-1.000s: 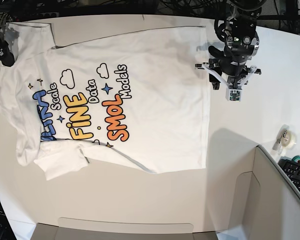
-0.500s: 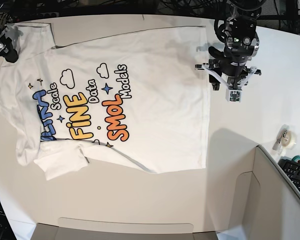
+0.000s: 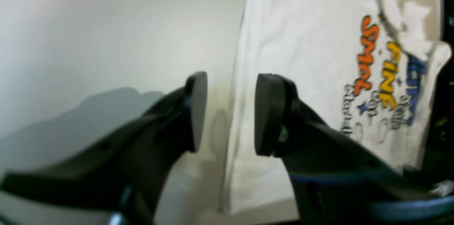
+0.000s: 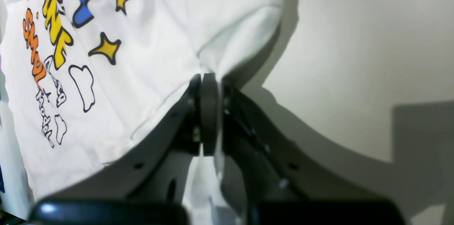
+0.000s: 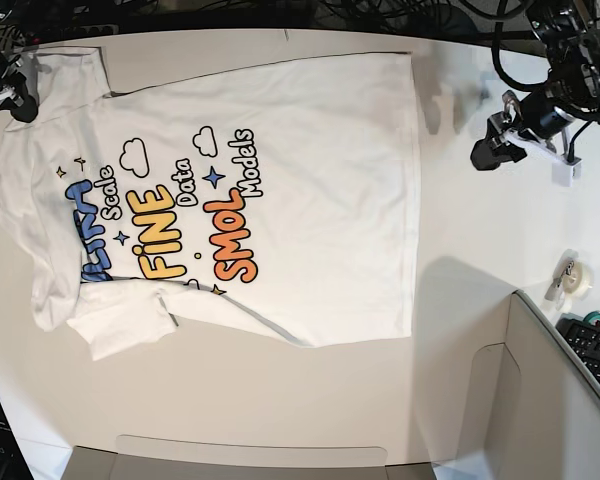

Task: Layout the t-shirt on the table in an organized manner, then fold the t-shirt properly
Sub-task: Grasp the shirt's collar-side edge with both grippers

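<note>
T-shirt [image 5: 280,190] cloth lies spread print-up across the white counter [image 5: 280,400], the blue, yellow and orange-red lettering near its middle. One sleeve is folded in on itself at the shirt's near corner in the base view, beside the blue letters. The hem runs straight along the side of the shirt toward the left hand [image 5: 488,152].

That left hand hovers over bare counter well apart from the hem, beyond the shirt's far hem corner in the base view. In its own wrist view the two dark fingers [image 3: 267,111] stand clearly apart with nothing between them; the hem edge of the t-shirt [image 3: 301,58] runs down the picture between and behind them, lying flat on the counter [image 3: 106,33].

The right hand [image 4: 210,111] is at the opposite end of the shirt, at the far sleeve corner. Its jaws are pressed together, and a fold of the white t-shirt [image 4: 159,23] is pinched at their tips, the cloth puckering up into a small ridge where it enters the grip. In the base view this right hand [image 5: 15,95] shows only as a dark shape at the shirt's far sleeve.

A roll of tape [image 5: 577,278] sits on the counter well away from the hem, next to a grey panel [image 5: 560,390] and a keyboard [image 5: 595,350].
</note>
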`<act>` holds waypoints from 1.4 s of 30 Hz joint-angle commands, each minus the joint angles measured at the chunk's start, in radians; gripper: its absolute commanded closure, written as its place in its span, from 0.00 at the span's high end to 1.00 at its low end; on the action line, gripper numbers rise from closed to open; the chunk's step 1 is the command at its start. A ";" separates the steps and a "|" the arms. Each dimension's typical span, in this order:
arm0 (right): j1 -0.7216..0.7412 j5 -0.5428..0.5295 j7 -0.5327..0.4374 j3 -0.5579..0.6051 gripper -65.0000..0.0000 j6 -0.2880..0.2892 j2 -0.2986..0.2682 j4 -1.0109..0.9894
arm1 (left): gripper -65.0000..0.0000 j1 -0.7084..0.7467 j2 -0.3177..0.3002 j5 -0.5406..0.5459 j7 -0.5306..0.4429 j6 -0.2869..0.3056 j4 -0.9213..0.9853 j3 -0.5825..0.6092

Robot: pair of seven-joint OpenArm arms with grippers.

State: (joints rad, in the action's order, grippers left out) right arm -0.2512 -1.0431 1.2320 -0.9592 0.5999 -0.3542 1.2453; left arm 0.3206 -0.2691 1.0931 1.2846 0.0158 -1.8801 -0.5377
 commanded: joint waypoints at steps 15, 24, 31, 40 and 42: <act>-0.012 0.103 0.042 0.053 0.00 0.002 -0.003 -0.006 | 0.40 0.246 -0.052 0.259 -0.006 -0.004 0.037 0.159; -0.013 0.103 0.042 0.053 0.00 0.002 -0.004 -0.006 | 0.40 0.243 -0.062 0.172 -0.018 -0.006 0.158 0.233; -0.013 0.103 0.042 0.053 0.00 0.002 -0.004 -0.006 | 0.40 0.243 -0.039 0.143 -0.016 -0.006 0.181 0.233; -0.013 0.103 0.045 0.055 0.00 0.002 -0.006 -0.006 | 0.40 0.243 -0.017 0.140 -0.020 -0.007 0.184 0.390; -0.013 0.103 0.045 0.055 0.00 0.002 -0.006 -0.005 | 0.39 0.243 -0.017 0.140 -0.020 -0.007 0.184 0.394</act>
State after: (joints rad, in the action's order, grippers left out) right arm -0.2497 -1.0458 1.2026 -0.9165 0.6010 -0.3595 1.2461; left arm 0.5484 -0.2787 1.2949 1.2442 0.0322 -1.7000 -0.1474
